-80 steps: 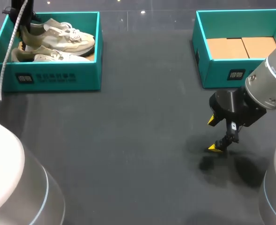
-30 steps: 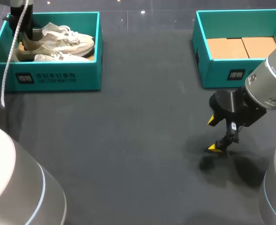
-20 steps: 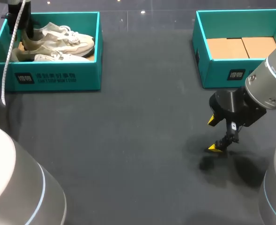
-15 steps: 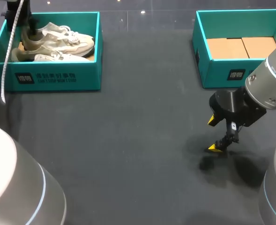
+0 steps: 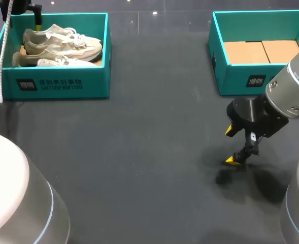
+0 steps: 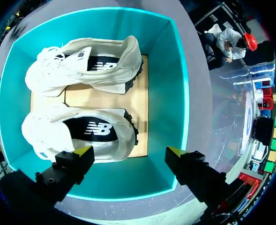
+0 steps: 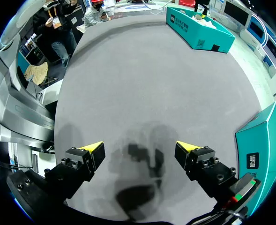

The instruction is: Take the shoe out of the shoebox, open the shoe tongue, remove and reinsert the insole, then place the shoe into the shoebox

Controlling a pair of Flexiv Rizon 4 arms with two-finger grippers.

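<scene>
Your left gripper (image 6: 129, 152) has lifted out of the shoebox (image 6: 177, 89), fingers apart with nothing between them. Both shoes (image 6: 77, 136) still lie inside, so the grab seemingly failed and needs another try. Your right gripper (image 7: 140, 149) hangs spread above the table (image 7: 142, 70), unmoved

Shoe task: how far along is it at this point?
Done: nothing visible; both shoes lie side by side in the shoebox. In hand: the left gripper hangs open over it, holding nothing; the right gripper is open above the table. Left: lifting a shoe out, the tongue, the insole, and putting it back.
</scene>
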